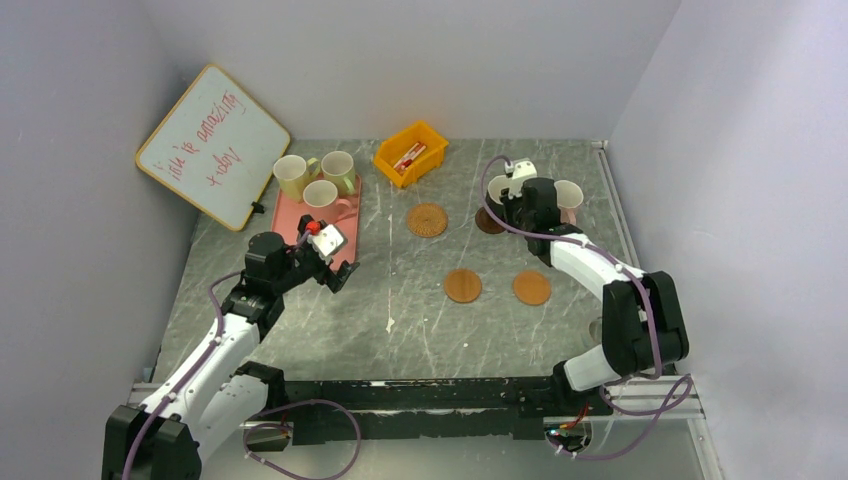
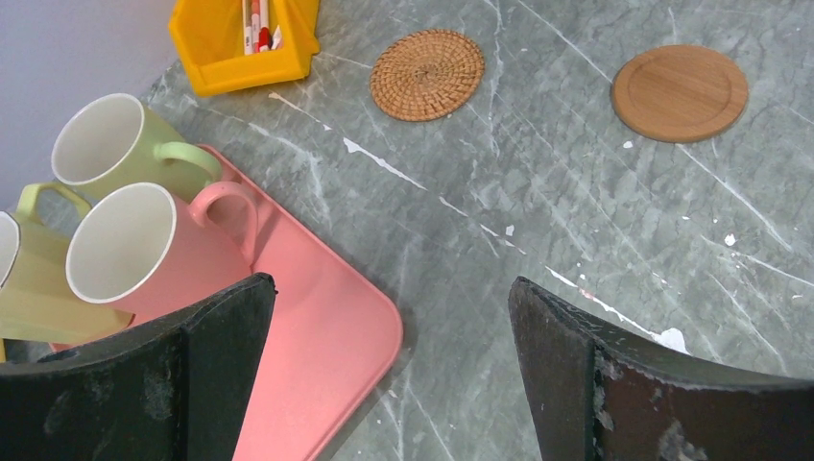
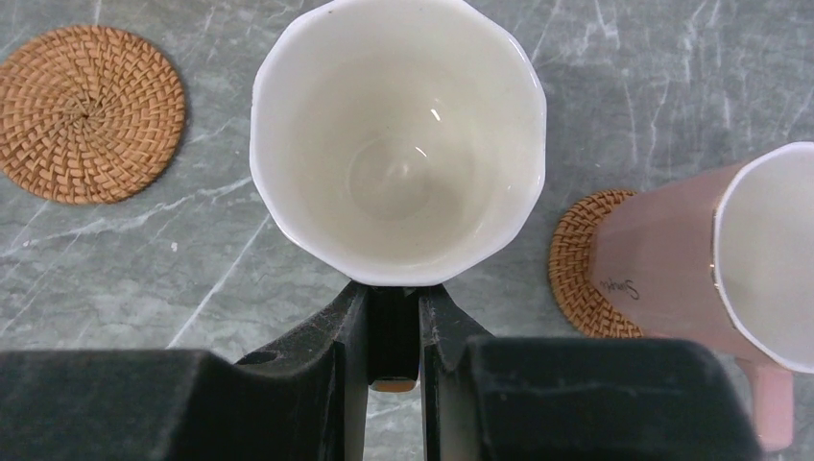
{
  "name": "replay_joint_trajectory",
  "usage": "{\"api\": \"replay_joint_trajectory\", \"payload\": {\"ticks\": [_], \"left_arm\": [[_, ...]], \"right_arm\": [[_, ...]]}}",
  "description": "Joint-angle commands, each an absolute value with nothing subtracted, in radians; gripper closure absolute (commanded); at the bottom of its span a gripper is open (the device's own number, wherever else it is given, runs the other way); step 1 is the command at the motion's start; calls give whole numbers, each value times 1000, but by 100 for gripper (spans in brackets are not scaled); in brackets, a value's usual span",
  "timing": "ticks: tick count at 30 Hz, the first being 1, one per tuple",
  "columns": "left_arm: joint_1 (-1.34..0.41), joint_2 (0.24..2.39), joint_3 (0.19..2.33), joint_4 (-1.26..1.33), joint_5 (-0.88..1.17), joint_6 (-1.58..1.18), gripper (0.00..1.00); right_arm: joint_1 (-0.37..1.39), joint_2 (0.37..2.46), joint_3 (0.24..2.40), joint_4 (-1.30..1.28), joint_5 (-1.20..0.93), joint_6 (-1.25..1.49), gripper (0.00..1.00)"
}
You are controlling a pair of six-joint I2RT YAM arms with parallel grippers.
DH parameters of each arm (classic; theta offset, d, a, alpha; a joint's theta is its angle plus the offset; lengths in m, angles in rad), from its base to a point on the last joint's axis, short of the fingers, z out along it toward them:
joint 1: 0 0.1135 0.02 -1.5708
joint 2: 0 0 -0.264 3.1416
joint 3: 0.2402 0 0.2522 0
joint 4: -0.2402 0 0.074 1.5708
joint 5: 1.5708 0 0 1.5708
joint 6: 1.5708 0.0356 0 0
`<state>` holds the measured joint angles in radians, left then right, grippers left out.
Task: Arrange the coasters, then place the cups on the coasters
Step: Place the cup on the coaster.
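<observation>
The right gripper (image 3: 395, 309) pinches the dark handle of a cup (image 3: 398, 144), white inside, well right of the bin (image 1: 410, 152). Only its wrist view shows that grip, and shows that the pink cup (image 3: 672, 254) just beside it sits on a woven coaster (image 3: 574, 274), which the arm hides from above. Only the top view shows a dark coaster (image 1: 488, 223) partly covered by that gripper. The left gripper (image 2: 392, 288), jaws wide and empty, hangs over a corner of the tray (image 2: 326, 346), left of the bin and nearer the arms, where three more cups (image 1: 322, 195) stand.
</observation>
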<state>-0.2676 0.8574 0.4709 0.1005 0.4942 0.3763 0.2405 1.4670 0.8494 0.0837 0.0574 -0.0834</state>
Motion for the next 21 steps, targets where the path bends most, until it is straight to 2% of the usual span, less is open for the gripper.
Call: {"api": "replay_joint_trajectory", "payload": {"ticks": [1, 21], "left_arm": [[-263, 860, 471, 124, 523, 386, 4], [-264, 863, 471, 121, 530, 388, 4]], "right_arm": [[236, 1467, 883, 198, 28, -70, 100], [235, 1498, 885, 195, 28, -74, 100]]}}
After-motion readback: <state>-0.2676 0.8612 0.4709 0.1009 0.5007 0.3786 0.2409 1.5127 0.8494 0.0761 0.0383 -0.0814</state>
